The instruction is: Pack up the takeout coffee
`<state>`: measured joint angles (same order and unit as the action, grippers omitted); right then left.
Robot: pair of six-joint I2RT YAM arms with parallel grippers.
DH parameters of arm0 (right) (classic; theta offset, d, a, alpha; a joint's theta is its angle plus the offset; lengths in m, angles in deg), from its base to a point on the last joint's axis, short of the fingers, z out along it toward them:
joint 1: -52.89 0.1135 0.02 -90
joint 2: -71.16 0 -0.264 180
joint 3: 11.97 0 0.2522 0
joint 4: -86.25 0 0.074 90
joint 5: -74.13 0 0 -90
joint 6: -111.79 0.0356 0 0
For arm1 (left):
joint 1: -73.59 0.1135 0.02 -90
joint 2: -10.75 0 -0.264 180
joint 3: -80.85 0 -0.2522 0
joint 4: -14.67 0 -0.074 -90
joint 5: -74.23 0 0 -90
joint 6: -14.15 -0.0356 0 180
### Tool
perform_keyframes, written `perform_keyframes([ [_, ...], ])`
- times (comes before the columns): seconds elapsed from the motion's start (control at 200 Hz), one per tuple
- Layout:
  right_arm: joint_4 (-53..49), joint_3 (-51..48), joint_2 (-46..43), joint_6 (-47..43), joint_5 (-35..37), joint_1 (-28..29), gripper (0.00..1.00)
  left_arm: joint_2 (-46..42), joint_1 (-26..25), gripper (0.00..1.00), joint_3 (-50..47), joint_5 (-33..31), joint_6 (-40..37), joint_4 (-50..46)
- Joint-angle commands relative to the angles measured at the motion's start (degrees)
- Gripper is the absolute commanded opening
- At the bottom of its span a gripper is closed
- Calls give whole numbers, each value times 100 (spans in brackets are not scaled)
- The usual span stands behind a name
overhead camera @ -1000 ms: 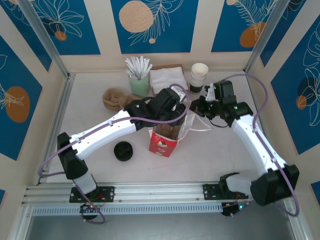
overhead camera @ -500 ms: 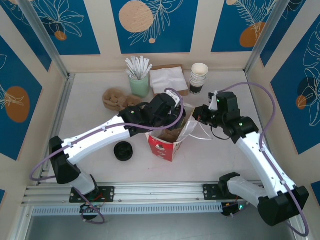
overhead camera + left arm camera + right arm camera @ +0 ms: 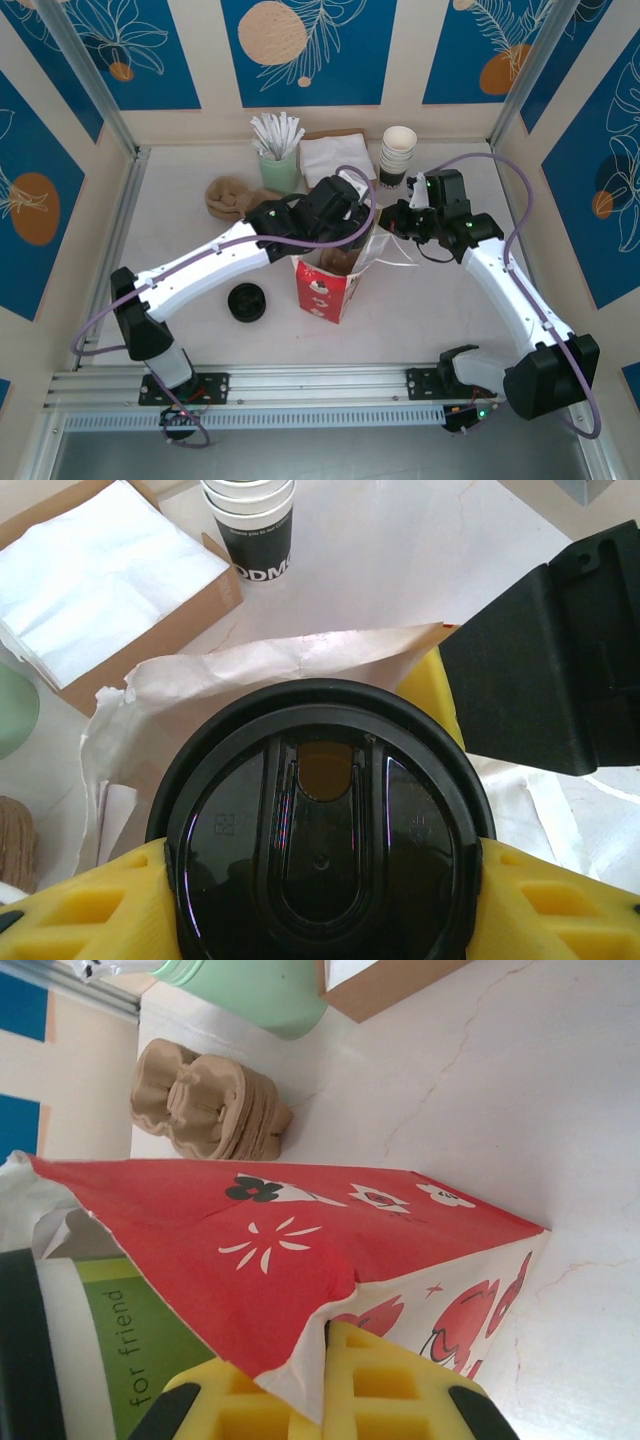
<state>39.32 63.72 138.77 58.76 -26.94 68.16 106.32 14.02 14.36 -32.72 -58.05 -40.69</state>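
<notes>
Gripping takeout coffee (image 3: 320, 850): left jaws | pinching bag (image 3: 300, 1230) rim: right jaws

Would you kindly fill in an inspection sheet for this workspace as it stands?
Surface: white table, no spills seen.
Job's things: takeout coffee, lid on, at the open mouth of the red-and-white bag.
Clutter: loose black lid, stack of white cups, napkin box, green holder of sticks, brown cup carriers.
Grippers: left gripper clamps the takeout coffee; right gripper pinches the bag's rim.
Cables: purple cables loop off both arms, no snag seen.
Surroundings: blue patterned walls, aluminium frame.
</notes>
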Motion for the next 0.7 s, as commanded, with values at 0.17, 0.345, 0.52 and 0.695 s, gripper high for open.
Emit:
perform_keyframes([
  [0.17, 336, -114, -484, -764, -830, -176, 0, -1, -8, 57, -123, 242, -282, -176],
  [0.345, 427, -278, -686, -902, -984, -173, 0, -1, -6, 57, -187, 232, -439, -227],
  [0.52, 423, -427, -756, -782, -858, -115, 0, 18, -6, 56, -417, 178, -402, -103],
  [0.695, 435, -428, -715, -706, -809, -82, 0, 68, 7, 56, -509, 47, -366, -40],
])
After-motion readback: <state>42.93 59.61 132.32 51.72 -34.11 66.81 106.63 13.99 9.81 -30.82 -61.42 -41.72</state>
